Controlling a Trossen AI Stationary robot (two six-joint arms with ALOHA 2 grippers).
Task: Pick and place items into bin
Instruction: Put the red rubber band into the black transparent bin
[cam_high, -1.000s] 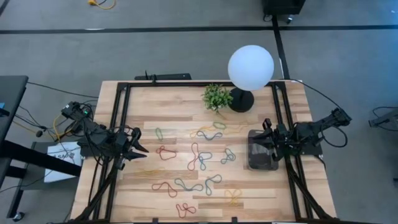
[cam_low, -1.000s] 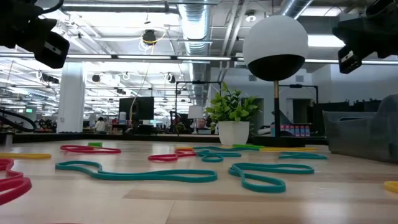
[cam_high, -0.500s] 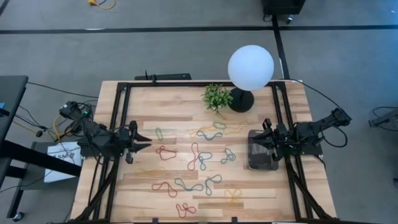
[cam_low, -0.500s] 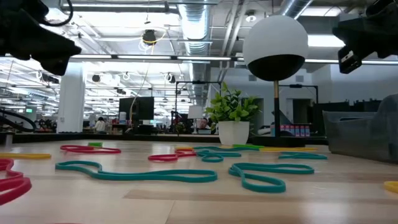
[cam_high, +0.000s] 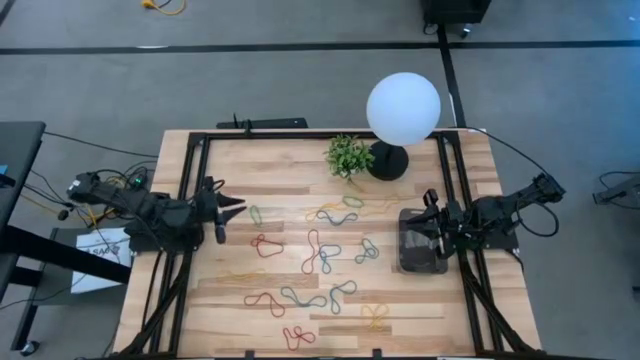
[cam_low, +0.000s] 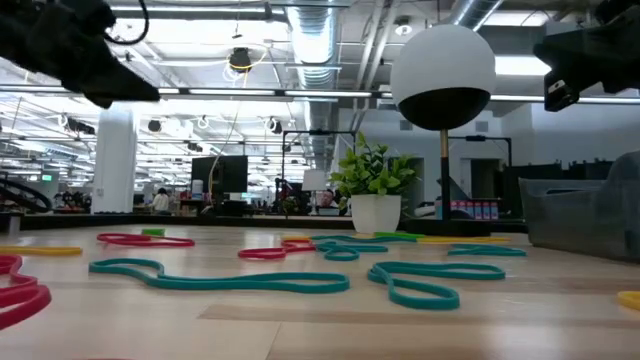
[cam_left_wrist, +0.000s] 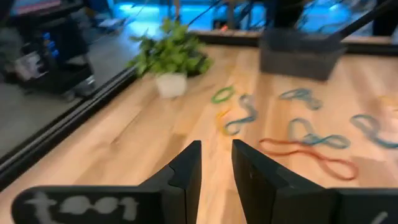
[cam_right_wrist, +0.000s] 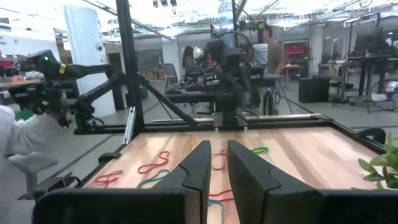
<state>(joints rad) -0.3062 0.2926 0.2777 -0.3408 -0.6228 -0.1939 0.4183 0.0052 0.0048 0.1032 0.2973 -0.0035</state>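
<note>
Many rubber-band loops in red, blue, green, yellow and orange lie flat on the wooden table, among them a green one (cam_high: 256, 214), a red one (cam_high: 266, 245) and a red-and-blue one (cam_high: 318, 252). The dark translucent bin (cam_high: 422, 250) stands at the table's right side. My left gripper (cam_high: 236, 208) (cam_left_wrist: 216, 155) hovers above the table's left part, just left of the green loop, open by a narrow gap and empty. My right gripper (cam_high: 430, 218) (cam_right_wrist: 219, 155) hangs open by a narrow gap and empty above the bin's far end.
A small potted plant (cam_high: 348, 155) and a globe lamp (cam_high: 403, 108) on a black round base (cam_high: 388, 160) stand at the far edge. Black frame rails (cam_high: 196, 180) run along both sides of the table. People (cam_right_wrist: 272, 50) show in the room beyond.
My left gripper has swung toward the table's far edge and a little to the right, coming up beside the green loop, and its wrist has turned. The right arm and the loops have stayed where they were.
</note>
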